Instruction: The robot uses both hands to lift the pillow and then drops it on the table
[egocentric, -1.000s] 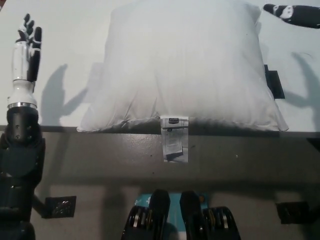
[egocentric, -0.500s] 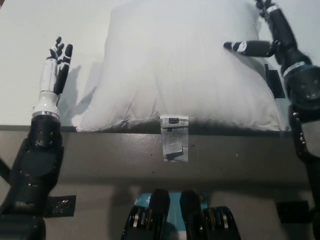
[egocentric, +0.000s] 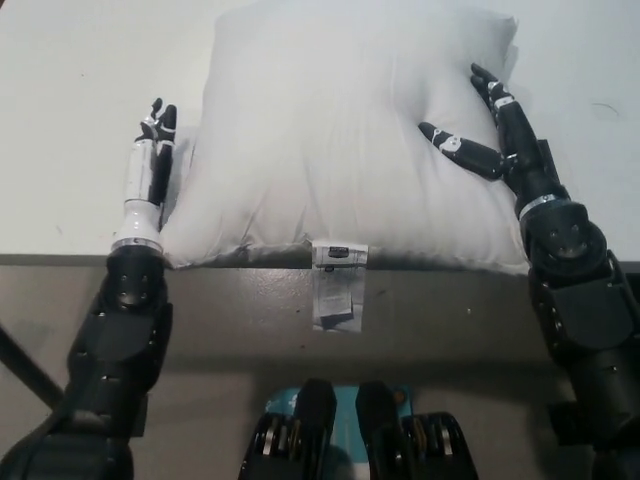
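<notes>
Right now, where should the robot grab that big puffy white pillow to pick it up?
Best by its two side edges, one hand from each side. The big soft white pillow lies flat and wide on the white table, too broad for one hand. The white left hand and black right hand already flank it.

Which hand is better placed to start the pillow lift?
Right. The right hand already lies on the pillow, fingers spread. The left hand is open alongside its left edge; contact unclear.
</notes>
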